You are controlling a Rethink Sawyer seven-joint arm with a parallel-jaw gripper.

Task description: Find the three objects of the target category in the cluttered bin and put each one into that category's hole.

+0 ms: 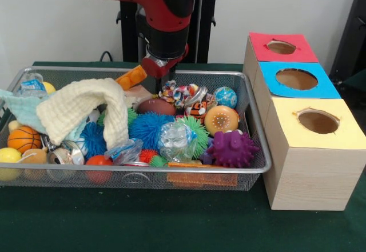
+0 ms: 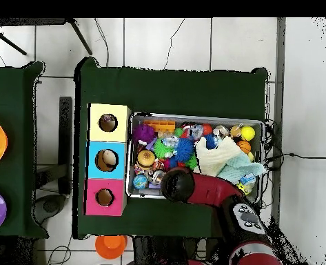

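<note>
— While the arm (image 1: 163,12) hangs down from the top centre of the front view, why is it parked over that back stretch of the cluttered bin (image 1: 260,163)?

— My guess is it's going for the knotted rope bundle (image 1: 176,94), the white, red, yellow and green tangle just below the gripper (image 1: 158,82). The tip dips in beside it at the centre of the frame. Whether it's spread, closed or has hold of anything, I can't tell; the wrist hides it from above too.

— And the bin itself?

— It fills the left and middle of the front view, packed edge to edge. A cream waffle cloth (image 1: 86,108) is draped in an arch over the left side, probably hiding toys under it. Blue spiky balls (image 1: 147,127), a purple knobbly ball (image 1: 231,148), an orange toy hamburger with a dotted bun (image 1: 221,119), a small globe (image 1: 225,96) and a little basketball (image 1: 23,139) at the lower left lie loose on top.

— The boxes?

— Three wooden boxes (image 1: 303,172) stand just beside the bin at the right of the frame, each with one hole: the yellow top (image 1: 317,120) lowest, the blue top (image 1: 296,79) above it, the pink top (image 1: 281,47) highest. The holes show light wood inside; I'd say nothing's gone in, though I can't see every corner.
</note>
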